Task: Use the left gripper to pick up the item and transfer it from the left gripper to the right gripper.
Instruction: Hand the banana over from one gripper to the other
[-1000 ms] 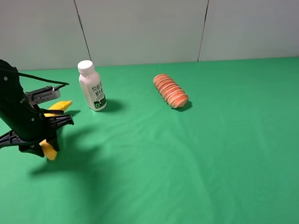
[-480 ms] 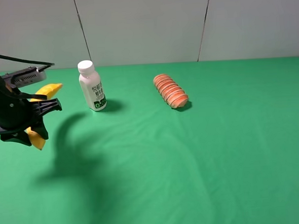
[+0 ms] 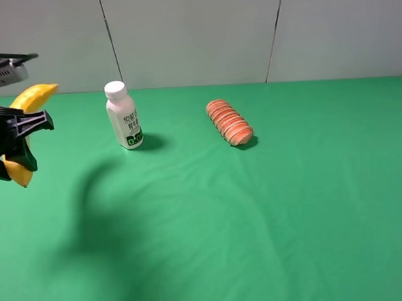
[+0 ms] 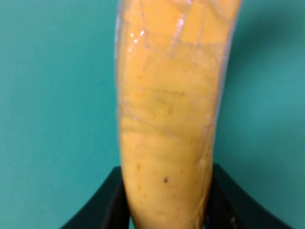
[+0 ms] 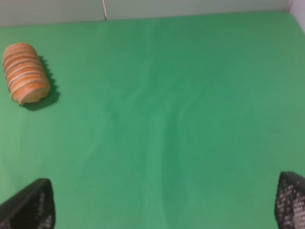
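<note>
Yellow banana point(image 3: 35, 96) clamped in left claw point(image 3: 21, 139), white bottle point(image 3: 124, 118) near, sliced loaf point(image 3: 229, 121) well apart, right claw point(image 5: 162, 205) spread wide

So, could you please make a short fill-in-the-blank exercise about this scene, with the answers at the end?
1. The left gripper is shut on a yellow ____, held above the green table.
2. The white bottle stands ____ on the table.
3. In the exterior high view, the sliced loaf lies to the ____ of the bottle.
4. The right gripper is ____ and holds nothing.
Answers: banana, upright, right, open.
</note>
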Robot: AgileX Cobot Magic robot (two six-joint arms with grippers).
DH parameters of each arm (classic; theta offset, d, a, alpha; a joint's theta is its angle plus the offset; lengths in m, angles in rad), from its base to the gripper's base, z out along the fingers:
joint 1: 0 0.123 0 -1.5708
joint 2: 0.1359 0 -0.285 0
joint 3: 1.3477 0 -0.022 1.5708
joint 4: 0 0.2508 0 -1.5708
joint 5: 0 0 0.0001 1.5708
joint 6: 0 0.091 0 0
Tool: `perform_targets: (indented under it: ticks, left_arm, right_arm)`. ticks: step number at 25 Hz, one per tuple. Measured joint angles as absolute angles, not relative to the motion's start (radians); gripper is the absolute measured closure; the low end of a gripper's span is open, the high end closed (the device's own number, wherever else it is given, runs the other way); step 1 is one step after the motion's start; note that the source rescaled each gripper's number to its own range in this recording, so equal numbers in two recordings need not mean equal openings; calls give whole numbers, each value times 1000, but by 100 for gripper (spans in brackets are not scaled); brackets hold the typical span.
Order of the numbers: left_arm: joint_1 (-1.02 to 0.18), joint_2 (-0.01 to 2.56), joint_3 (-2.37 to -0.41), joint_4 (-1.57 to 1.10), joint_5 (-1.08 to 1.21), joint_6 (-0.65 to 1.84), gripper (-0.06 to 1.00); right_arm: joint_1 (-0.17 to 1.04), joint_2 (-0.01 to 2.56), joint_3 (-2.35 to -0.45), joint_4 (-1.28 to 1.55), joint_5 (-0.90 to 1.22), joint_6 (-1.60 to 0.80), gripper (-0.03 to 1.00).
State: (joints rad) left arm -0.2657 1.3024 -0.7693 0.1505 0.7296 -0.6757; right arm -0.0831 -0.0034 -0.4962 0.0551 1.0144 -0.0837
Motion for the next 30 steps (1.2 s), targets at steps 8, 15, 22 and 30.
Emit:
perform_targets:
  ticks: [8,15,22,30]
  left_arm:
    - [-266,1226,-769,151,817,-530,94]
    - [-266,1218,-782,61,860,-360,94]
    - [-266,1218,-864,0,924,-240,94]
    - [-266,1218,-934,-25,973,-165,94]
  right_arm:
    - [-83,-3,-496,55,1014,-84,-3]
    - [-83,-3,-496,68,1014,-84,-3]
    - [-83,-3,-497,78,1016,-49,-3]
    - [-83,203,-576,219,1025,24,-3]
